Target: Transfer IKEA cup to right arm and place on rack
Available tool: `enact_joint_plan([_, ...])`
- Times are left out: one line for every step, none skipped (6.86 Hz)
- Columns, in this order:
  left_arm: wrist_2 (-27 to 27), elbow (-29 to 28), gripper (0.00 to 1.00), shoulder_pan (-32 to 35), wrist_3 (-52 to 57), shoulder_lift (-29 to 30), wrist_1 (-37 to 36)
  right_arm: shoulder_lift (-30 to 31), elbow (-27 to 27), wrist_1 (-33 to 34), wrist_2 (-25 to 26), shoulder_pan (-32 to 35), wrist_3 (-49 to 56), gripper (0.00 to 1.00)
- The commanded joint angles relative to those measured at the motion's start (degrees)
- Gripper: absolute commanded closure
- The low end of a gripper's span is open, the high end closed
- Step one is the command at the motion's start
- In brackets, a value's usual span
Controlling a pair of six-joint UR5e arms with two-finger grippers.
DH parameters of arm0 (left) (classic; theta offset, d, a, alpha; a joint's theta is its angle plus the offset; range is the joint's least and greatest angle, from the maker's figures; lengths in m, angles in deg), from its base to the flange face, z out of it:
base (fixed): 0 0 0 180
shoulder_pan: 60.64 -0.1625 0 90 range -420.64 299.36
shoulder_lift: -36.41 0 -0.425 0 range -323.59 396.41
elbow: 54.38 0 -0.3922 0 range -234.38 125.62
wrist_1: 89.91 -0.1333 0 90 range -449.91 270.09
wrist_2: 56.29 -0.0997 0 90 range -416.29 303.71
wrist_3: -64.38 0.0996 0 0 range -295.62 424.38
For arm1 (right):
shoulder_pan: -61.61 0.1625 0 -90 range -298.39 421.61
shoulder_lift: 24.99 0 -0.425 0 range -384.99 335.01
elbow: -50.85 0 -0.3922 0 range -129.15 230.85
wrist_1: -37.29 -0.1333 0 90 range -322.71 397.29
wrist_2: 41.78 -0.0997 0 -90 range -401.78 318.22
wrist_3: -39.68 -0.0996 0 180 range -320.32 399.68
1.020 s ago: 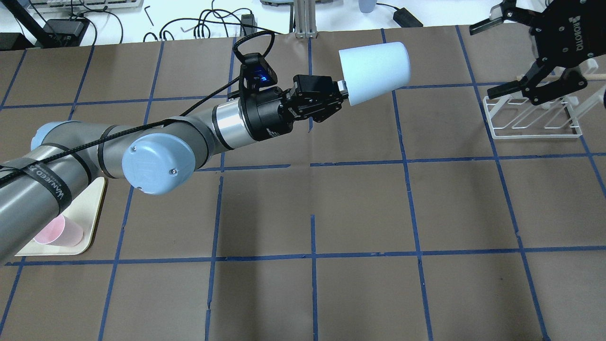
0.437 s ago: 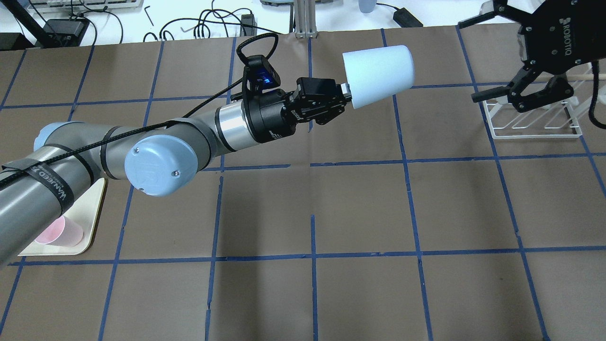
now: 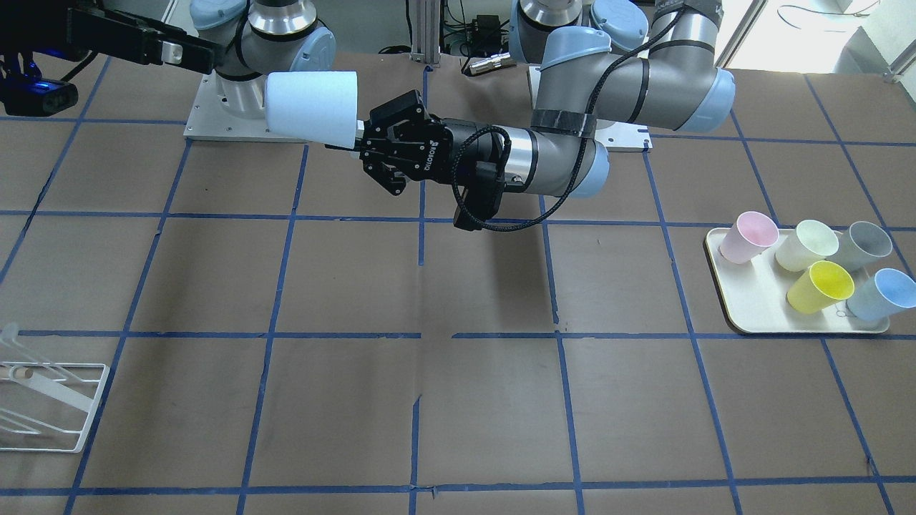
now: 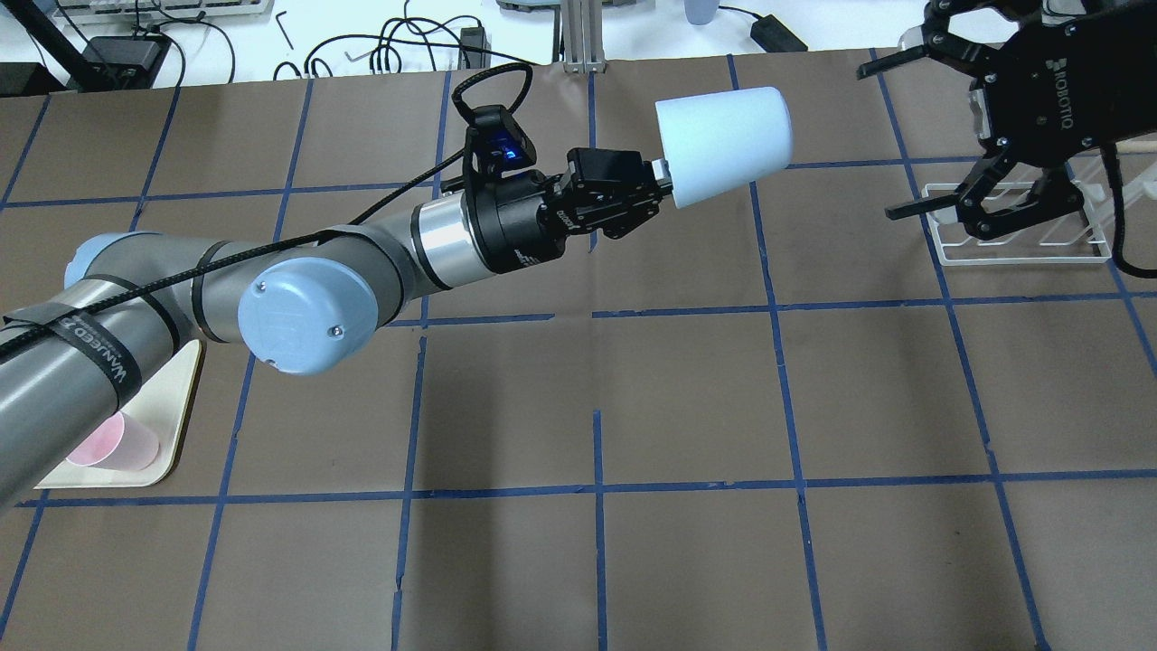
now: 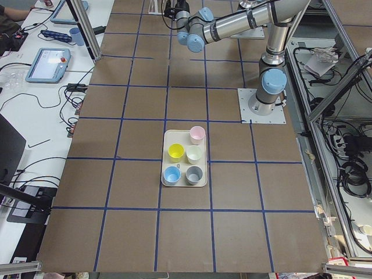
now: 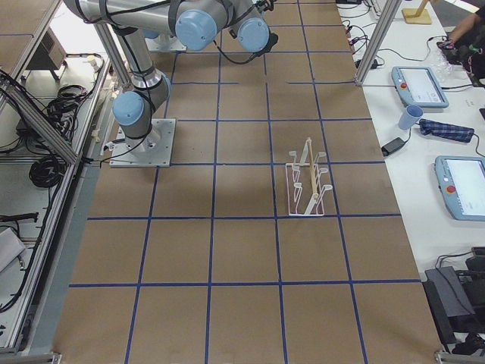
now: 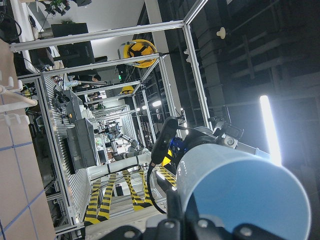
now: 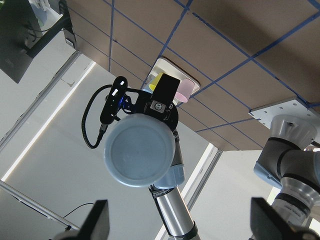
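Note:
My left gripper (image 4: 663, 177) is shut on the rim end of the pale blue IKEA cup (image 4: 723, 145) and holds it on its side above the table, base pointing right. The cup also shows in the front view (image 3: 311, 107) and the left wrist view (image 7: 240, 190). My right gripper (image 4: 881, 140) is open and empty, jaws wide apart, a short gap right of the cup's base. In the right wrist view the cup's base (image 8: 140, 155) faces the camera. The white wire rack (image 4: 1021, 240) stands on the table below the right gripper.
A cream tray (image 3: 751, 322) on the robot's left holds several cups, among them pink (image 3: 748, 236), yellow (image 3: 819, 286) and a second pale blue one (image 3: 876, 293). In the overhead view my left arm hides most of the tray (image 4: 172, 425). Blue tape lines grid the brown table.
My right gripper has moved left and down the view toward the cup's base, still open. My left arm shifted the cup slightly right, then held still.

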Motion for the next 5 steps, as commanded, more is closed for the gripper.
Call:
enact_joint_plan([0.00, 0.03, 1.00, 0.00, 0.00, -0.07, -0.04, -1.99, -0.07, 0.45, -1.01, 1.72, -5.07, 0.00])
enact_joint_plan([0.00, 0.03, 1.00, 0.00, 0.00, 0.02, -0.04, -3.67, 0.37, 1.67, -1.88, 2.51, -5.70, 0.00])
enact_joint_plan([0.00, 0.03, 1.00, 0.00, 0.00, 0.02, -0.04, -4.29, 0.72, 3.08, -2.67, 2.87, -6.32, 0.00])
enact_joint_plan([0.00, 0.03, 1.00, 0.00, 0.00, 0.02, -0.04, -4.39, 0.72, 3.18, -3.72, 3.04, -6.50, 0.00])
enact_joint_plan([0.00, 0.03, 1.00, 0.00, 0.00, 0.02, -0.04, -4.47, 0.72, 3.70, -3.91, 4.87, -6.58, 0.00])
